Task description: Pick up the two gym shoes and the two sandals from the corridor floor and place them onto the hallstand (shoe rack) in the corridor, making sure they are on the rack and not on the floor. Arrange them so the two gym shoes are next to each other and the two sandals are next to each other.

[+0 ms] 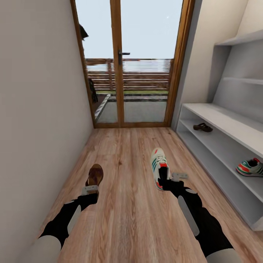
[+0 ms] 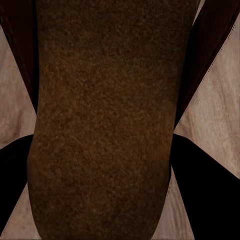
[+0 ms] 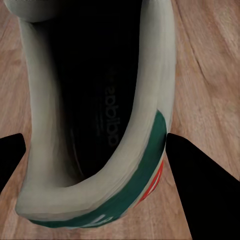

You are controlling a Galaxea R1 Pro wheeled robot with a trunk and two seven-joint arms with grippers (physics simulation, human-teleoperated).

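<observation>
A: Looking near end first. Left gripper [image 1: 91, 189] sits at the heel of a brown sandal [image 1: 95, 175] held off the corridor floor [image 1: 124, 219], approx 11 o'clock from the robot. In the left wrist view the sandal [image 2: 105, 120] lies between the dark fingers [image 2: 200, 185], one on each side, close against its edges. Clamped or just straddling? Clamped.

B: Right side?

A: Right gripper [image 1: 165, 179] is at the heel of a gym shoe [image 1: 159, 166], approx 1 o'clock, toe pointing away toward the door. In the right wrist view the shoe's [image 3: 100, 125] heel opening faces the cam, green stripe and red patch on the outer wall; fingers [image 3: 200, 190] flank the heel left and right w/ floor [image 3: 210, 60] beyond. Whether they're squeezing it, can't tell.

B: Farther out?

A: Hallstand [image 1: 219, 117] along the right wall, approx 2–3 o'clock. 2nd gym shoe [image 1: 250, 167] is in its upper bay, nearer end. 2nd sandal [image 1: 203, 127] is in the same bay, far end near the door. Stepped shelves [image 1: 237, 38] above the unit.

B: Beyond that?

A: Glazed wooden door [image 1: 120, 65] at 12 o'clock, w/ a slatted fence [image 1: 146, 73] outside.
</observation>
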